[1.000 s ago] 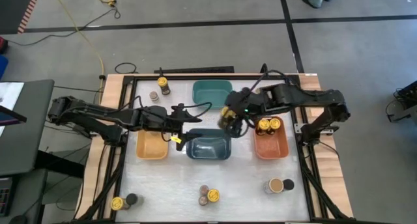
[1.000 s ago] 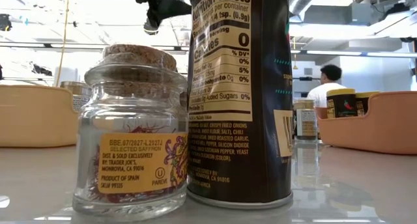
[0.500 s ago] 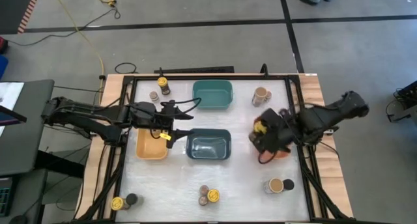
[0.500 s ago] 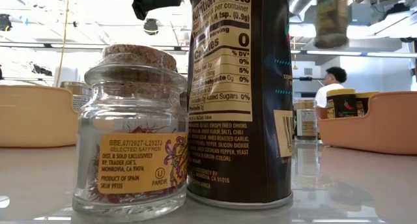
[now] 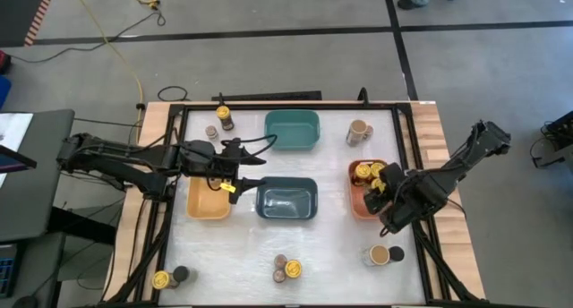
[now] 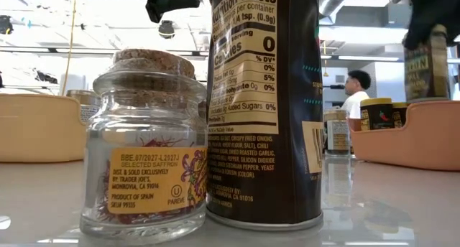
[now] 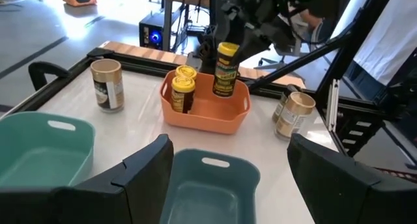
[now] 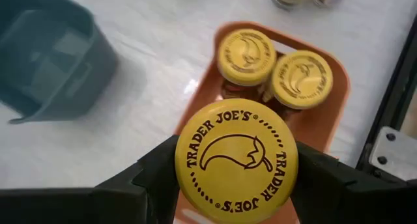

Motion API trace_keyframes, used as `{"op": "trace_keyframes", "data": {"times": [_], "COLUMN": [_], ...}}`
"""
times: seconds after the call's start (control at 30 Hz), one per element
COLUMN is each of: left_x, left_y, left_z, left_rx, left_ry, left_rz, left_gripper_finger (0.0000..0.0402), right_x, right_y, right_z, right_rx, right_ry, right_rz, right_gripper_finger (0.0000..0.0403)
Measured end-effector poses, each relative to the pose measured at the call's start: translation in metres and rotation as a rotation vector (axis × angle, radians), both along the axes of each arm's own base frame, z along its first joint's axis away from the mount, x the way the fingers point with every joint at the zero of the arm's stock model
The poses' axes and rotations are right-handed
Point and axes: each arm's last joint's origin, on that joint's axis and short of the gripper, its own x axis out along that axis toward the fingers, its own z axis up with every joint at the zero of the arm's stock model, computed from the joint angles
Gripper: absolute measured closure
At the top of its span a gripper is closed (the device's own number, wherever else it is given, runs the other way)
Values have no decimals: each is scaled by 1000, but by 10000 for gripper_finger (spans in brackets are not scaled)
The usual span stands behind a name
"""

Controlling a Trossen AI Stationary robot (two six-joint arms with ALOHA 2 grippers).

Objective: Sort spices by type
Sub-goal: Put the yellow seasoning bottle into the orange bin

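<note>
Two yellow-lidded jars (image 8: 273, 71) crowd orange bin (image 5: 358, 203), seemingly touching

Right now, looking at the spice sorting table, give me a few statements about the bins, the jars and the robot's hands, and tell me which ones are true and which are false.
1. The right hand grips a yellow-lidded jar over the orange bin. True.
2. The orange bin is empty. False: two yellow-lidded jars already stand in it.
3. The left hand carries a dark-lidded jar. False: its fingers are apart with nothing between them.
4. The dark-blue bin holds no jars. True.
5. The teal bin is full of jars. False: it holds none.
6. A tan-topped jar stands on the table beyond the orange bin. True.
</note>
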Motion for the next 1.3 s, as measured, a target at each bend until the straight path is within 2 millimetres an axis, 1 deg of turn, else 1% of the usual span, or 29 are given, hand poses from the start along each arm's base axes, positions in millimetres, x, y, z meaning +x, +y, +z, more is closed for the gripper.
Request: {"op": "trace_keyframes", "data": {"times": [0.13,0.27,0.43,0.67,0.77,0.87,1.3], "left_x": [0,0,0,0,0,0,0], "left_y": [0,0,0,0,0,0,0], "left_z": [0,0,0,-1,-1,-1,-3], "left_rx": [-17,-22,-28,-27,-26,-26,-25], "left_ry": [0,0,0,2,4,5,24], "left_rz": [3,4,6,5,6,6,6], "left_gripper_finger": [113,113,113,113,113,113,113], "right_x": [-10,-14,-19,-20,-20,-19,-19], "right_y": [-5,-9,-9,-8,-8,-8,-10], "right_z": [-15,-33,-54,-70,-76,-77,-77], "right_rx": [-15,-45,-61,-101,-102,-114,-149], "right_ry": [20,54,53,86,70,52,59], "right_rz": [-24,-53,-61,-52,-51,-48,-18], "right_gripper_finger": [151,151,151,151,147,139,135]}}
